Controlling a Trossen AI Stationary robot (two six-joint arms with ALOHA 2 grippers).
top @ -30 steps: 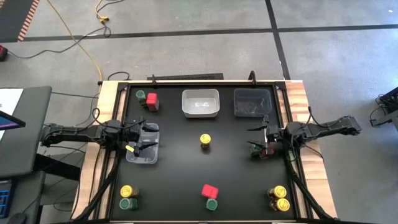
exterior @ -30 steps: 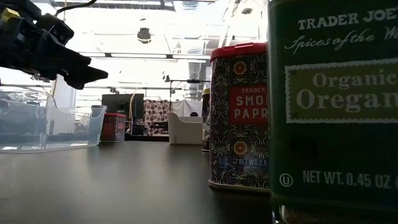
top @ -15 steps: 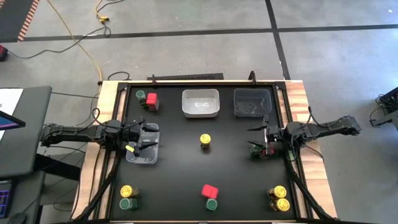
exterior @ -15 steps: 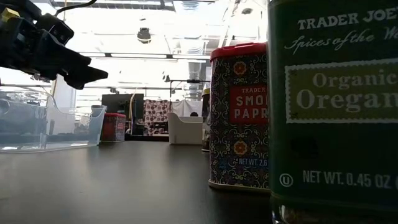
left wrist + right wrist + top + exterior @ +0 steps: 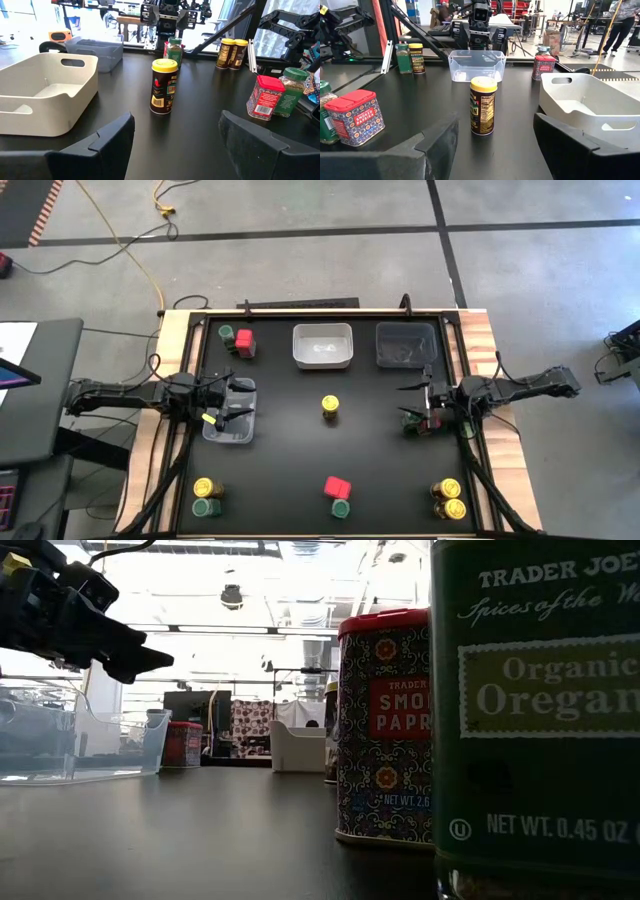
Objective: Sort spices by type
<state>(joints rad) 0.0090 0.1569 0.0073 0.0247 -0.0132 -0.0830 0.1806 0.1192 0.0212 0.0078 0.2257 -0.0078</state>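
Ideally the empty, parted left gripper [image 5: 232, 416], hovering over the clear tray [image 5: 229, 428], reaches level for the lone yellow-lidded jar [image 5: 330, 406] mid-table and closes low on its body.

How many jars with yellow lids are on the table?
4. One yellow jar stands mid-table. One is in the front corner on the left arm's side, by a green jar. Two are in the opposite front corner. None looks hidden.
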